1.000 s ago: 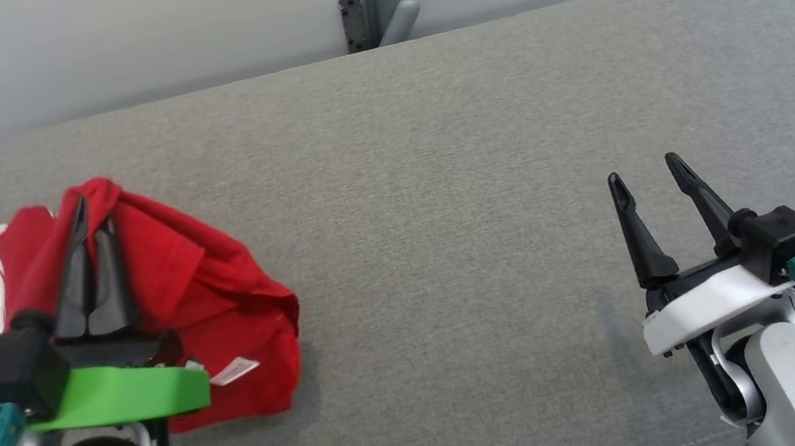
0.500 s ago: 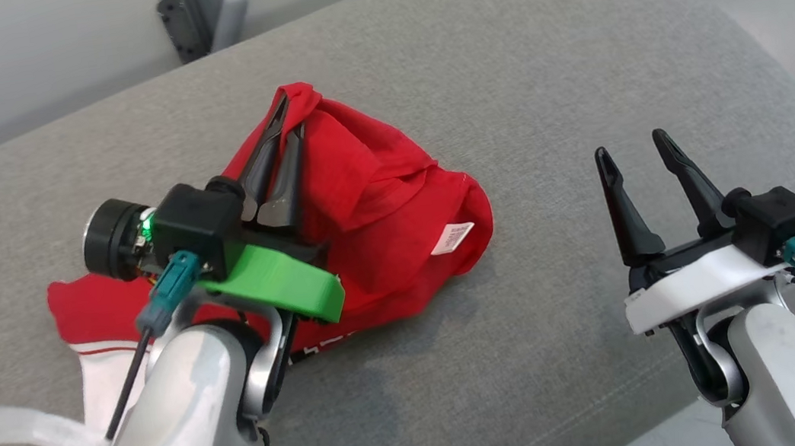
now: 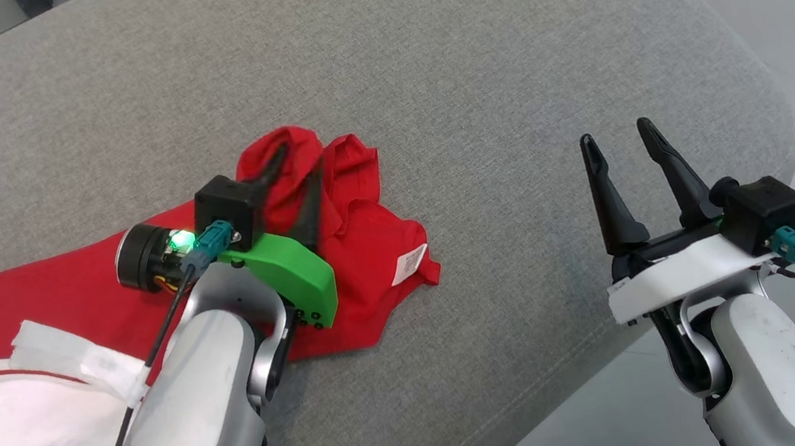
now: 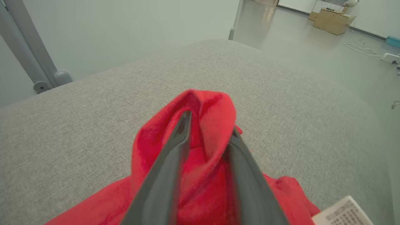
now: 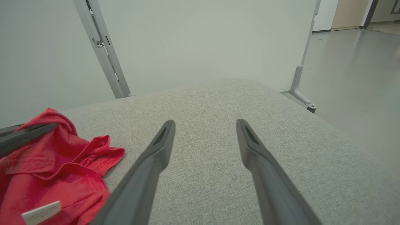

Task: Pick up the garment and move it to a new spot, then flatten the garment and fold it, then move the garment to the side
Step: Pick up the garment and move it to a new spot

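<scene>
Nearest, the garment's [image 3: 369,238] white part [image 3: 12,442] lies flat at the near left edge of the grey cushion [image 3: 497,48]. Its red part spreads from there toward the middle. A white label [image 3: 410,263] shows on the red cloth's right-hand side, close to the near edge.

The left arm reaches over that cloth, with a green bracket [image 3: 293,275] behind its fingers. The left gripper [image 3: 300,155] sits at the far end of the garment, where the red cloth is bunched into a raised peak. Its two fingers stand a little apart, with a fold of cloth between them and more draped round their tips. They are opening to let go of that fold.

The right gripper [image 3: 616,130] is released, its fingers spread wide with nothing between them. It hangs at the near right edge of the cushion, well apart from the garment, its fingertips over bare grey fabric.

Beyond the cushion's far edge stands a grey post [image 4: 31,62] against a pale wall. Cardboard boxes [image 4: 332,20] sit on the floor farther off.
</scene>
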Controlling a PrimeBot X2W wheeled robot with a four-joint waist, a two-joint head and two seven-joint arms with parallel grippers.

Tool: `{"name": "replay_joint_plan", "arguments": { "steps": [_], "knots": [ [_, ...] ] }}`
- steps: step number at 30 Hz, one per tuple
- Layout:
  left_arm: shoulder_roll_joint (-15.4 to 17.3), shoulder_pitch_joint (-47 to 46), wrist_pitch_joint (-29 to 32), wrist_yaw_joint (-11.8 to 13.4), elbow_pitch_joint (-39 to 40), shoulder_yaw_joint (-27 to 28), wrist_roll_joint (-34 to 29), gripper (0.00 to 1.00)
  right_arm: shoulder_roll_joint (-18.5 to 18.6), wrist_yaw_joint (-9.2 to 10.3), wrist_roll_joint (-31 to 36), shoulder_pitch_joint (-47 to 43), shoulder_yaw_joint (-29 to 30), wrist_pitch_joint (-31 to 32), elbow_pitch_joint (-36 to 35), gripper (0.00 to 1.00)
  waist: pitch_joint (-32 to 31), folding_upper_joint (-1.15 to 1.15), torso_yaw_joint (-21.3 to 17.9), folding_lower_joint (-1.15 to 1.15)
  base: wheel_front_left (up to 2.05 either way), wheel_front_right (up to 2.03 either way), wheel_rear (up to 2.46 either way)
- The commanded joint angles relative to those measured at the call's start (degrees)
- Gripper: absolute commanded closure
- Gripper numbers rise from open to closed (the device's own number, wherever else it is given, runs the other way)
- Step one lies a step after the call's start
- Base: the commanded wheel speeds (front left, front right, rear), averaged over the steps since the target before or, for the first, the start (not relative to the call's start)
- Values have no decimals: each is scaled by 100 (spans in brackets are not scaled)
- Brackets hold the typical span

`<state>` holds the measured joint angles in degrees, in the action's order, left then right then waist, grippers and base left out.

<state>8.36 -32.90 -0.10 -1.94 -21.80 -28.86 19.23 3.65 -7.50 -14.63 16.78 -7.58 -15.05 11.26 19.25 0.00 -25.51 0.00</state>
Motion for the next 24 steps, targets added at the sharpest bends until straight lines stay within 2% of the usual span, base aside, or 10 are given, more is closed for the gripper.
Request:
{"name": "replay_joint_plan", "arguments": {
  "steps": [1, 6, 11, 18, 24],
  "knots": [
    [-18, -128, -117, -3, -65, 7, 53, 0, -22, 2, -38, 55, 21, -26, -16, 0, 77, 0, -3, 0, 0, 0, 0],
    [-63, -35, -369, -108, -48, 18, 143, 0, -14, 2, 70, 3, 90, -27, -8, 0, -162, 0, 334, 0, 0, 0, 0],
    [3, 296, -593, -32, 126, 149, 331, 0, 66, 2, 157, -149, 191, -28, 10, 0, -509, 0, 741, 0, 0, 0, 0],
    [223, 875, -876, 328, 611, 482, 475, 0, 196, 2, 234, -313, 275, -28, 14, 0, -854, 0, 1273, 0, 0, 0, 0],
    [530, 1387, -1135, 659, 950, 1006, 666, 0, 280, 2, 284, -439, 265, -28, 30, 0, -1040, 0, 1602, 0, 0, 0, 0]
  ]
}}
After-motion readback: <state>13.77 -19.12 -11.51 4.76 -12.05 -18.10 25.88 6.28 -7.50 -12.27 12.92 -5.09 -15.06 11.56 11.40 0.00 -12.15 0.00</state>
